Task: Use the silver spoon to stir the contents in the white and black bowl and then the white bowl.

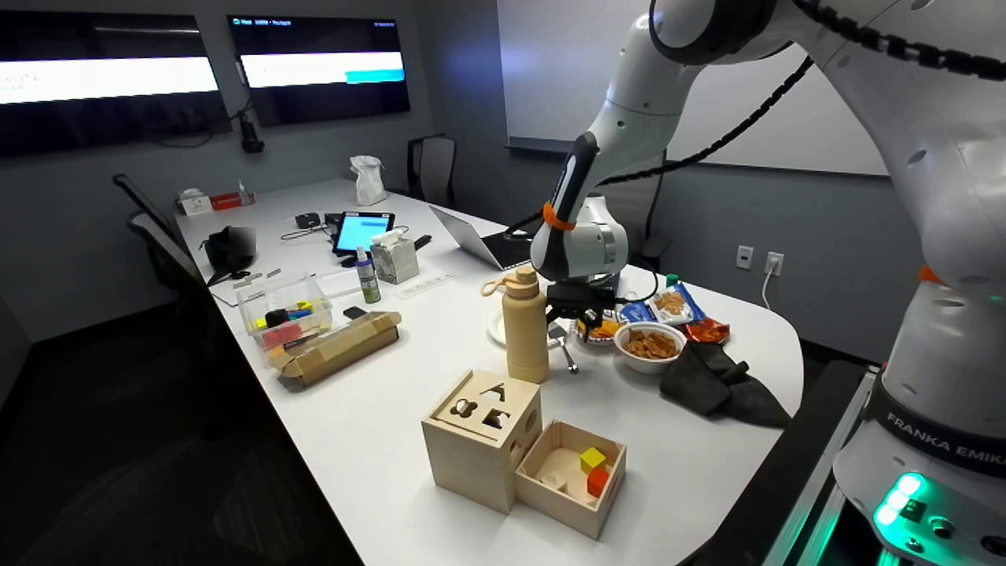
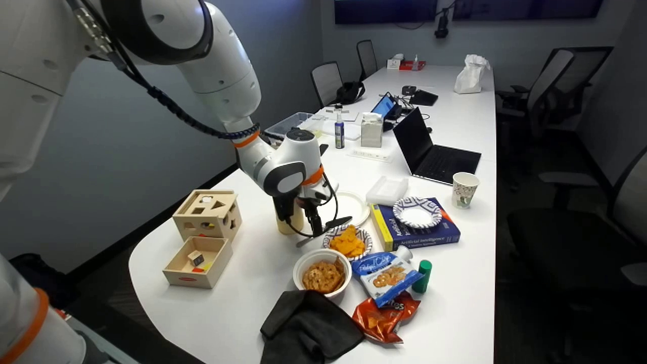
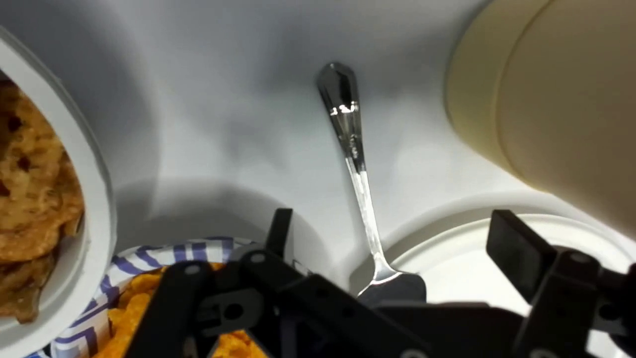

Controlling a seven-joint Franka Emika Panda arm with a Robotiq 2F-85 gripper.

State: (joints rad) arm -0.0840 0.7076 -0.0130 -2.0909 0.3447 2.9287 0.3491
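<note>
Right next to the tan bottle (image 1: 525,330) you've got the silver spoon (image 3: 363,194) lying on the table (image 1: 377,440), its head end over at the rim of the white plate (image 3: 457,271). Can't tell if the head actually rests on that rim. The gripper (image 3: 397,233) hangs low beside the bottle too, fingers spread well apart, and from the wrist view the spoon's neck and head show up in the gap between them. Whether it's touching the spoon, can't say.

A bit farther from the bottle than the spoon is the white and black bowl (image 3: 174,252) (pattern looks kinda navy up close) with yellow-orange chips (image 2: 348,241) in it, and just beside that the white bowl (image 3: 91,174) with brownish-orange snacks (image 2: 323,276). Past the bowls, counting from the bottle, there's a blue snack bag (image 2: 386,277), a shiny red bag (image 2: 376,323) and a rumpled black cloth (image 2: 308,323). Near the bottle as well: a wooden shape-sorter box (image 1: 468,460).
</note>
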